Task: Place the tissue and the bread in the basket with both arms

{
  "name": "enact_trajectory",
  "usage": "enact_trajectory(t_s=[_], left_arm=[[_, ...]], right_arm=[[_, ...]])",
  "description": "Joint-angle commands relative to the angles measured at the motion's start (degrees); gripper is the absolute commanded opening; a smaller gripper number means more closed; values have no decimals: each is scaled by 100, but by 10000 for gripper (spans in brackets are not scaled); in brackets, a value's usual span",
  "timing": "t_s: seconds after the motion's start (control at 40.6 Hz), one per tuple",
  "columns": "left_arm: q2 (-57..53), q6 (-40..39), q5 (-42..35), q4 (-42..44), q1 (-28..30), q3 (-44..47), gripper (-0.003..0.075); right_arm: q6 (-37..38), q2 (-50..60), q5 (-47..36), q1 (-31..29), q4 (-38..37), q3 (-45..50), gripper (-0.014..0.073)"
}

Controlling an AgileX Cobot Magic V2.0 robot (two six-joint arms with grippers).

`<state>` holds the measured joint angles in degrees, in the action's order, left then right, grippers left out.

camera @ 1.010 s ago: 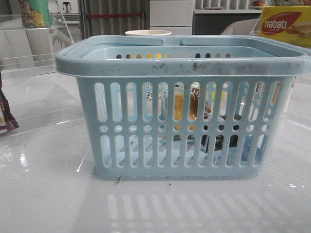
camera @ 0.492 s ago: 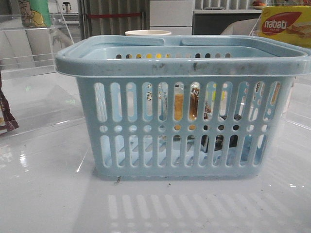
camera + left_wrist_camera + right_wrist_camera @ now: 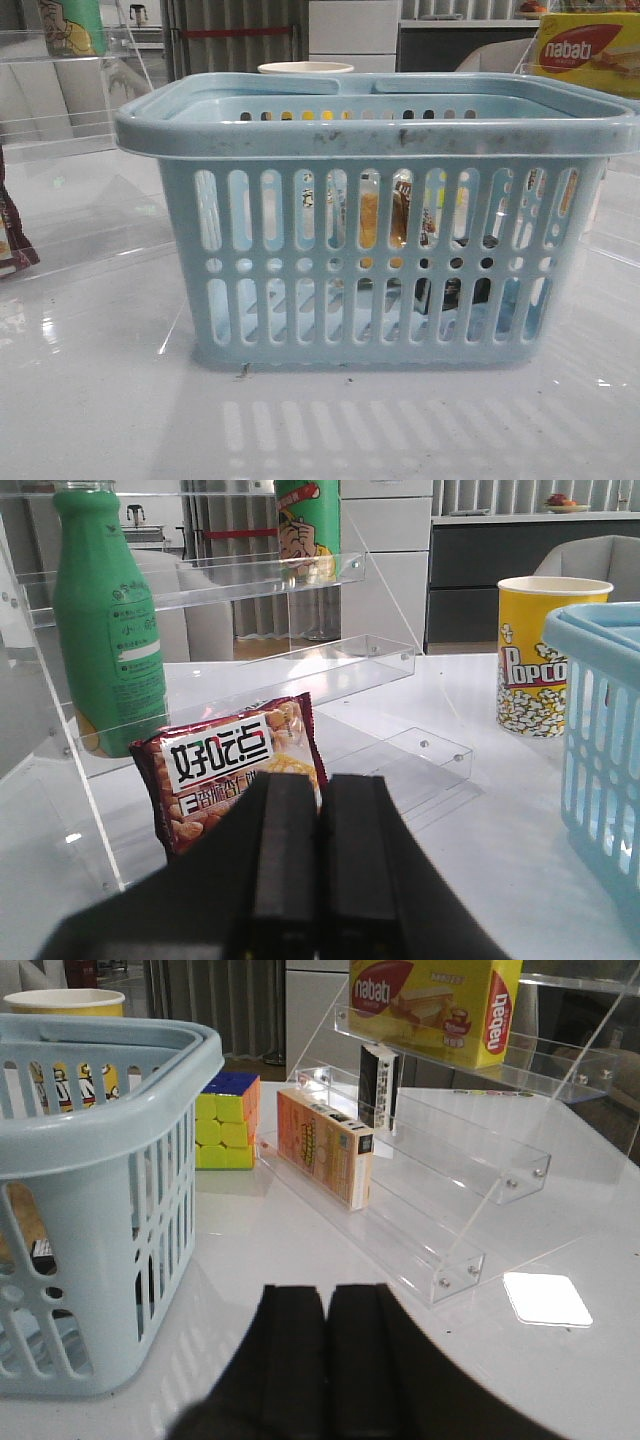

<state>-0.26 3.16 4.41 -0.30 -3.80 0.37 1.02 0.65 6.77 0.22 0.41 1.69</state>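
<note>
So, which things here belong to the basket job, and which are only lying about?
Job things:
basket
bread, inside the basket
tissue, inside the basket

Lying about:
popcorn cup
green bottle
snack bag
nabati box
puzzle cube
orange box

Scuffed light-blue plastic basket on a glossy white table; clear acrylic shelves.

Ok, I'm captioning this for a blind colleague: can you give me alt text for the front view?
A large light-blue slotted basket fills the view on a glossy white table; through its slots show the bagged yellow-brown bread and, lower right, the dark tissue pack. Behind are a paper cup's rim and a yellow nabati box.
</note>
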Motion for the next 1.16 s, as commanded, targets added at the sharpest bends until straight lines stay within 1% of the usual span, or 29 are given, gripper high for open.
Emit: enact_trajectory(t_s=[0.0, 0.148, 0.369, 1.133], left_arm=[[-103, -5, -508, -61, -41, 44, 92], [-103, -5, -508, -61, -41, 44, 92], [-103, -5, -508, -61, -41, 44, 92], [-103, -5, -508, -61, -41, 44, 92]], right_arm=[[-47, 104, -594, 12, -41, -36, 56], [-47, 104, -735, 80, -41, -36, 56], [-41, 104, -1092, -39, -41, -36, 56], [-41, 104, -1045, -34, -41, -36, 56]])
